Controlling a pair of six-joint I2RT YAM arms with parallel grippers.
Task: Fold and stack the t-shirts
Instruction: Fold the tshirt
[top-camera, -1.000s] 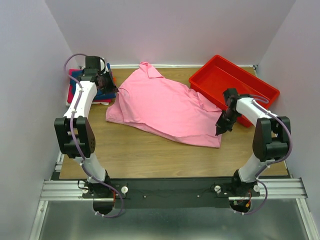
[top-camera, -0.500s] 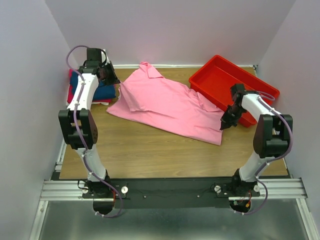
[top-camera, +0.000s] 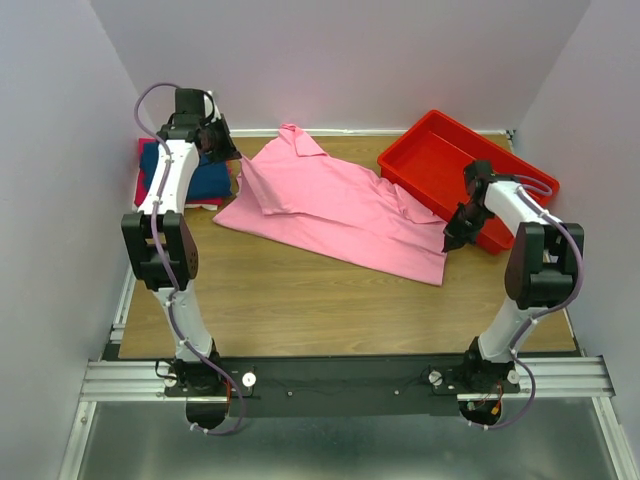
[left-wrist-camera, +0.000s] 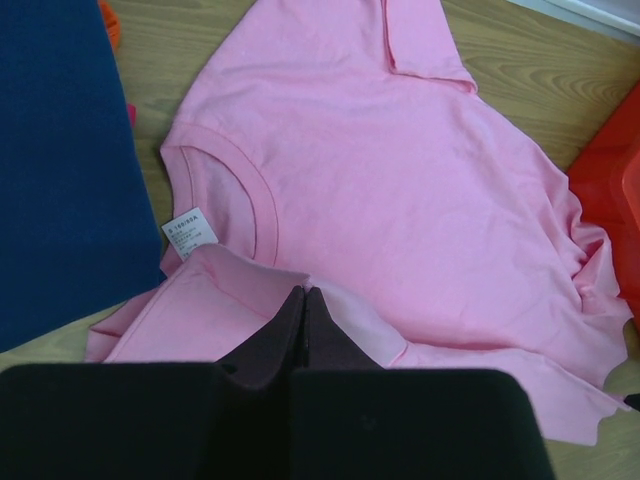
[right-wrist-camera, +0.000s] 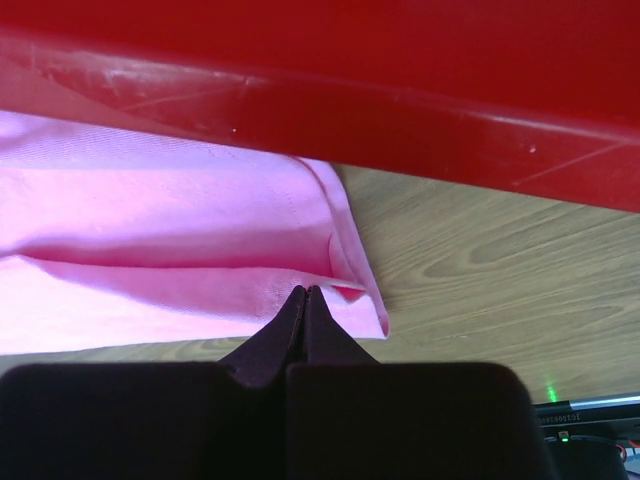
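Probably a lab: walled robot bench (top-camera: 300, 295).

Left wrist view: you have one white tag (left-wrist-camera: 190, 232), sewn just inside the neckband (left-wrist-camera: 262, 190) of the pink shirt (left-wrist-camera: 420, 190). It carries a few short lines of dark print. The characters are too small and blurred for you to read.

Right wrist view: there is a thin pale strip (right-wrist-camera: 557, 416) on a dark part in the lower right corner. It bears a row of tiny characters, also illegible.

Top view: nothing you can read.
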